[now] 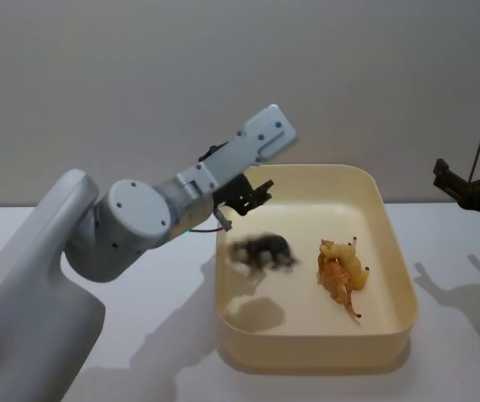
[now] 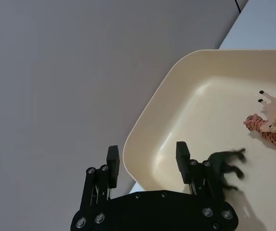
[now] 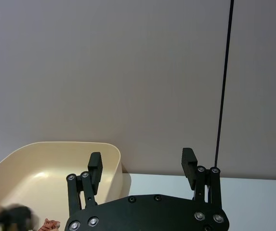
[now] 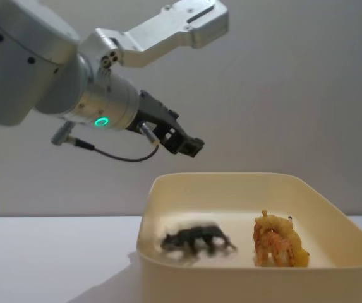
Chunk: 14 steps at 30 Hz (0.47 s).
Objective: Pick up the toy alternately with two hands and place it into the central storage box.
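Above the far-left corner of the large cream-yellow plastic storage box [image 1: 394, 260], the left black claw [image 1: 255, 194] gapes wide and empty; a blurred black toy animal [image 1: 265, 251] sits inside the box beside a striped orange toy tiger [image 1: 337, 280] and a pale yellow toy [image 1: 355, 266]. It may tumble against them. The right claw [image 3: 142, 166], wide and empty too, hangs beyond the box's right side. The chest view shows the left claw [image 4: 182, 142] well clear of the rim

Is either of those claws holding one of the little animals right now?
No. The left gripper is open above the storage box, the blurred black toy below it. The right gripper is open too.
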{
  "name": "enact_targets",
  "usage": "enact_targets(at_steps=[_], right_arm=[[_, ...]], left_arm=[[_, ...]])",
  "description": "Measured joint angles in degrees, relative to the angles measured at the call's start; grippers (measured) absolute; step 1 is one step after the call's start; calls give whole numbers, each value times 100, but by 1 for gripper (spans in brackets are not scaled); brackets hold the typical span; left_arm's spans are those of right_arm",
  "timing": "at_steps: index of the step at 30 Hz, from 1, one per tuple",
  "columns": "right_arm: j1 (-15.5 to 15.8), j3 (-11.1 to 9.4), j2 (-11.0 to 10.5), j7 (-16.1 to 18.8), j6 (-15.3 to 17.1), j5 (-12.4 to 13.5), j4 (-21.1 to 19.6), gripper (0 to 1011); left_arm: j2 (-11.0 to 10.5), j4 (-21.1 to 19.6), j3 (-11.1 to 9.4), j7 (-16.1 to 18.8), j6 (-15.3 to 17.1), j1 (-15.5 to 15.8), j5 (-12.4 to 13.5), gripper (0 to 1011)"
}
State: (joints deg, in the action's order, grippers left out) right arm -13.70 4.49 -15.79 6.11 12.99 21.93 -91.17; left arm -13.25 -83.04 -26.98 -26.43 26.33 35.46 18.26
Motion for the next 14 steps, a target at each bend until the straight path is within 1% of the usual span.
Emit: enact_targets(at_steps=[1,2,3,4,5,6,7,11,12,14], right_arm=[[0,0,0,0,0,0,0,1001],[0,0,0,0,0,0,0,1001],[0,0,0,0,0,0,0,1001],[0,0,0,0,0,0,0,1001],[0,0,0,0,0,0,0,1001],[0,0,0,0,0,0,0,1001],[0,0,0,0,0,0,0,1001],[0,0,0,0,0,0,0,1001],[0,0,0,0,0,0,0,1001],[0,0,0,0,0,0,0,1001]], left_arm=[[3,-2,-19,-32,-22,13,72,680],[11,-4,-45,-109,-73,38,221,723],[15,-5,-57,-129,-94,51,284,763],[23,-8,-83,-199,-133,78,407,763],[26,-9,-94,-230,-152,89,466,814],[31,-9,-106,-254,-167,100,515,836],[37,-10,-125,-300,-199,121,612,891],[47,-12,-155,-372,-253,152,764,954],[52,-13,-168,-402,-278,167,832,999],[56,-15,-187,-445,-309,186,918,1001]])
